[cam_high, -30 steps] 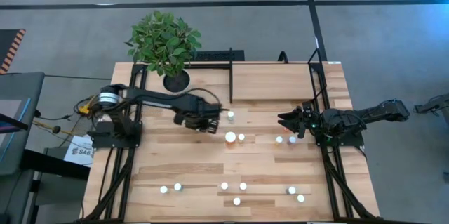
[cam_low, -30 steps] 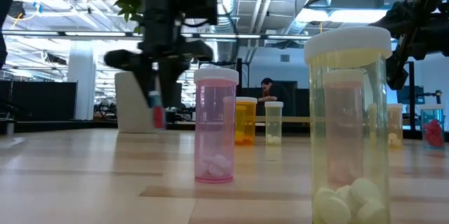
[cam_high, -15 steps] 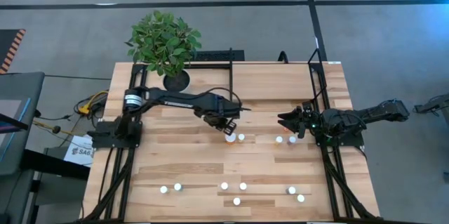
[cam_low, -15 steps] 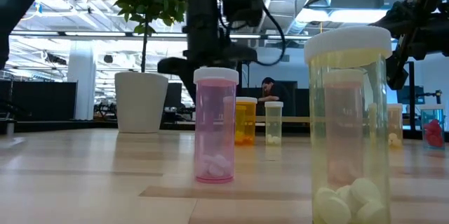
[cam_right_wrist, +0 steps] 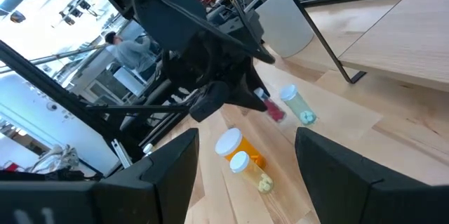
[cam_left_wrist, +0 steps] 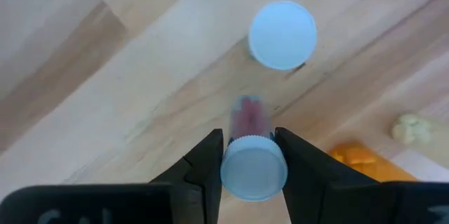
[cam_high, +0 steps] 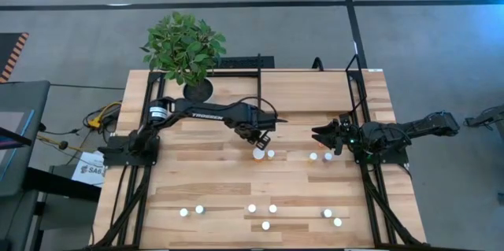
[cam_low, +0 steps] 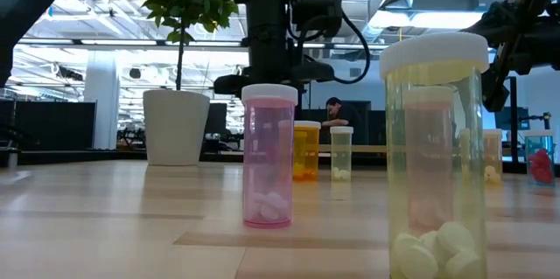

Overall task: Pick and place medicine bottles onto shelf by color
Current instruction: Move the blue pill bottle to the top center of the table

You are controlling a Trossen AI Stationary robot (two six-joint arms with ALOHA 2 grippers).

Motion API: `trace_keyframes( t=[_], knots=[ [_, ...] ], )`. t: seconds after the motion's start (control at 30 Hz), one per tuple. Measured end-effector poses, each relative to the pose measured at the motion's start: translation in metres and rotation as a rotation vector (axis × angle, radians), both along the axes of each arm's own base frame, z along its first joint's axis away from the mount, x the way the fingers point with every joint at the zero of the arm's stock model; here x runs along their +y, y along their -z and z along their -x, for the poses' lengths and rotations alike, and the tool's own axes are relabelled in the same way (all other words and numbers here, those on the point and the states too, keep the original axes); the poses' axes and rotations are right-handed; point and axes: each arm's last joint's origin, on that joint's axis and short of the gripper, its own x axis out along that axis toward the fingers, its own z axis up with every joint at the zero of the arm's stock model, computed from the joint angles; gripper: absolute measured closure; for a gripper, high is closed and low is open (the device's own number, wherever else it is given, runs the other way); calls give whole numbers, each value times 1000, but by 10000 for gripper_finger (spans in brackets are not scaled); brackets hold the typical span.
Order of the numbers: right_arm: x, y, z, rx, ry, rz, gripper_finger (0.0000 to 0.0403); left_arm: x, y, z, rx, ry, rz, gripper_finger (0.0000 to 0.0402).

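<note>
My left gripper (cam_high: 257, 136) is over the table's middle, shut on a small pink-red bottle (cam_left_wrist: 247, 115) with a white cap. It is lifted beside a standing greenish bottle (cam_right_wrist: 299, 104), whose cap also shows in the left wrist view (cam_left_wrist: 283, 34). A larger orange bottle (cam_high: 258, 154) and a small one (cam_high: 271, 154) stand just nearer. My right gripper (cam_high: 320, 137) is open and empty at the right, near two more bottles (cam_high: 313, 156). Several bottles stand along the near edge (cam_high: 252, 208). The shelf (cam_high: 307, 90) is at the far right. My left gripper pinches the pink-red bottle at its cap end (cam_left_wrist: 254, 171) between its two fingers (cam_left_wrist: 210, 157). The fingers come from above, slanting down, and the bottle's body (cam_right_wrist: 271, 109) sticks out past the fingertips. The bottle is about upright and clear of the table.
A potted plant (cam_high: 186, 46) stands at the far left of the table. In the low view a pink bottle (cam_low: 269, 156) and a yellowish bottle (cam_low: 435, 156) stand close to the camera. A person (cam_low: 334, 113) is in the room behind.
My left gripper has gone toward the table's right edge with the pink-red bottle held clear of the table. It now hangs over the bottles at the middle. My right arm has kept still.
</note>
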Motion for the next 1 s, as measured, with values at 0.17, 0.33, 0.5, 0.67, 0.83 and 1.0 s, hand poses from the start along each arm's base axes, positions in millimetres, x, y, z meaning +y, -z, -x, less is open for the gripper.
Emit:
trace_keyframes(
  t=[0.17, 0.33, 0.5, 0.67, 0.83, 1.0],
  knots=[
    [0, 0, 0, 0, 0, 0, 143, 2, 6, -2, 1, -9, 19, 303],
    [0, 0, 0, 0, 0, 0, 143, 8, 9, -4, -4, -13, 29, 303],
    [0, 0, 0, 0, 0, 0, 143, 10, 9, -4, -6, -12, 30, 303],
    [0, 0, 0, 0, 0, 0, 143, 12, 9, -4, -4, -8, 21, 303],
    [0, 0, 0, 0, 0, 0, 143, 13, 10, -4, -8, 1, 18, 285],
    [0, 0, 0, 0, 0, 0, 143, 15, 12, -4, -2, 19, 23, 246]
  ],
)
